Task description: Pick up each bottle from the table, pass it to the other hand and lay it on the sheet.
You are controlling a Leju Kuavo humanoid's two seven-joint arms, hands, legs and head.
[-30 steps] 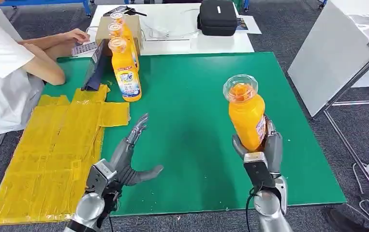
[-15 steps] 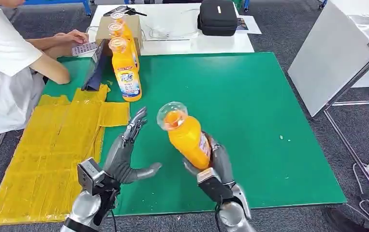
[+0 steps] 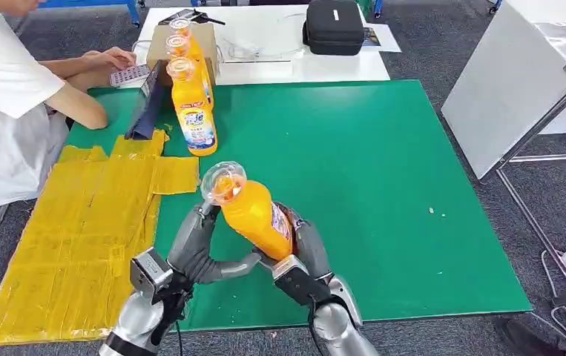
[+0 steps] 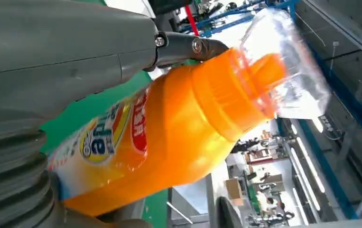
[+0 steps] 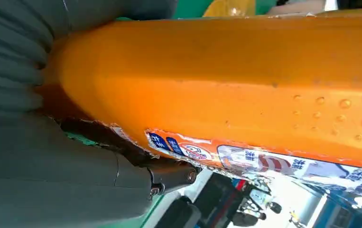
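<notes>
While the bottle is shared between two hands, most of the risk sits in the swap itself.

bottle: the orange bottle (image 3: 254, 215) is held above the green table (image 3: 383, 163), tilted so its clear cap (image 3: 222, 182) leans toward the yellow sheet (image 3: 79, 230).

right hand: the right hand (image 3: 302, 256) is wrapped round the lower body, fingers closed on the label side, so the weight looks to be carried here.

left hand: the left hand (image 3: 198, 248) is spread under and beside the neck end, fingers extended along it and thumb out below. Contact near the cap is suggested in the left wrist view, but whether a real grip is made can't be told.

drop risk: if the right hand is let go before the left fingers are curled in, the bottle would probably be dropped onto the table.

slip risk: raised dots can be seen on the plastic in the right wrist view, but a loose hold could still be slid through, tbh.

cap risk: if only the cap gets squeezed, it might be popped off or the body swung down.

neighbours: three more bottles (image 3: 191, 104) are standing well apart near the table's far-left corner, beside a person's arm (image 3: 79, 104), so no knock-over is expected from here.

sheet: nothing from the task is laid on it yet.
</notes>
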